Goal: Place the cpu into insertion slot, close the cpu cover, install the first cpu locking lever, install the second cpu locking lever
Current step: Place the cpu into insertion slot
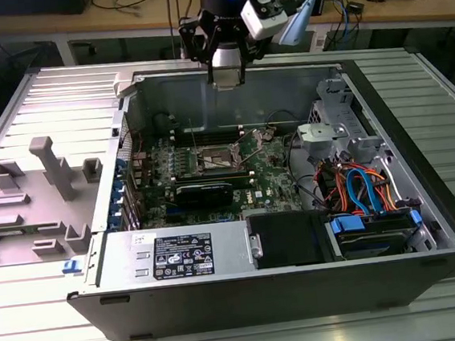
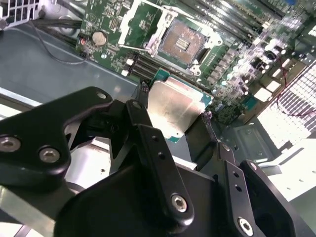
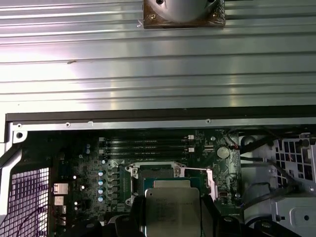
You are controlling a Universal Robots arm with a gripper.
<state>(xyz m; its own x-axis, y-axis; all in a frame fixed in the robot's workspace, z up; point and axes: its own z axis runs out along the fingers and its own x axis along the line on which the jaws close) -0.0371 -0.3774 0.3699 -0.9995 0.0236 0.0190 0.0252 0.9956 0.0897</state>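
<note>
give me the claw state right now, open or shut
claw: shut on the cpu, not yet in the insertion slot.

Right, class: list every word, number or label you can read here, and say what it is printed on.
Nothing is legible.
White label on the silver box: print and symbols, too small to read.
Top of the cpu: faint markings, too blurred to read.
Green circuit board: tiny white markings, too small to read.
</note>
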